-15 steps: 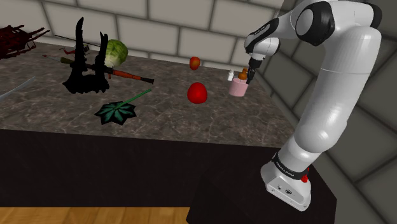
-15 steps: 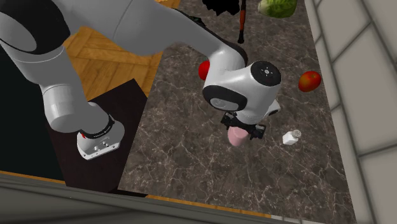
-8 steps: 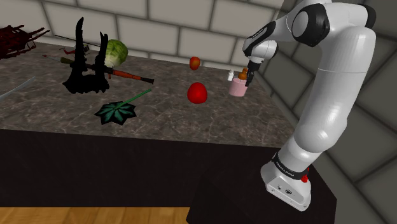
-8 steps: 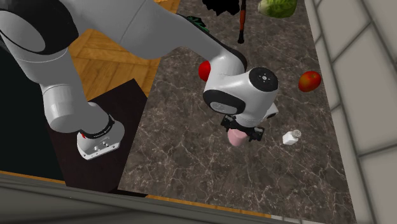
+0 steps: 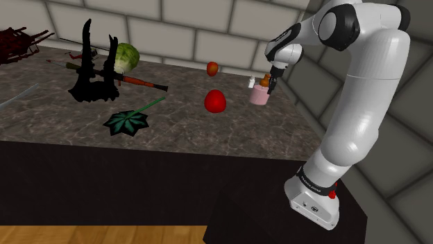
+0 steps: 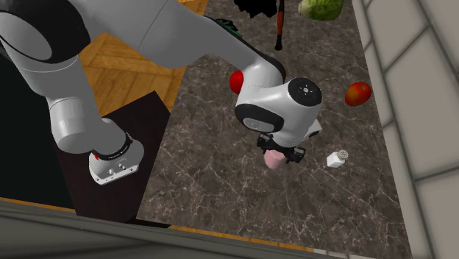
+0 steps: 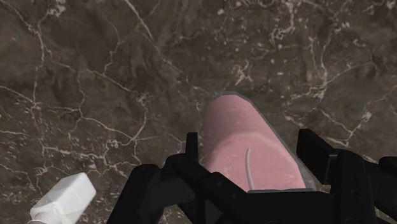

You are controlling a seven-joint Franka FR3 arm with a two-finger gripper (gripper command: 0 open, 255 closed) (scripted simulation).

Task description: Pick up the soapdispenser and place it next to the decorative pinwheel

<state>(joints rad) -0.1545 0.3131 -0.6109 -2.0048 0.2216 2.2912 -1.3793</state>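
The stand [image 5: 277, 215] sits nearest, at the shoulder view's lower right, and the arm [image 5: 361, 104] rises from it and bends over the counter's [image 5: 180, 138] right end. Near the counter's front edge, about midway along, lies the green pinwheel [image 5: 127, 122], flat, its stem pointing toward the back. Farther in, between pinwheel and right end, is a red ball [image 5: 216, 101].

Beyond that, near the right end and toward the back edge, the pink dispenser [image 5: 260, 97] stands upright on the dark marble, well apart from the pinwheel. The gripper [image 5: 271, 86] hangs straight down over its orange top. In the wrist view the fingers [image 7: 317, 149] stand close against either side of the pink body. A white shaker [image 5: 252, 83] is just beside the dispenser, on its back-edge side.

Farther back lie a small red fruit [image 5: 213, 68], a black rack [image 5: 90, 73] with a long stick across it, and a green leafy head [image 5: 126, 55] by the block wall [image 5: 173, 28].
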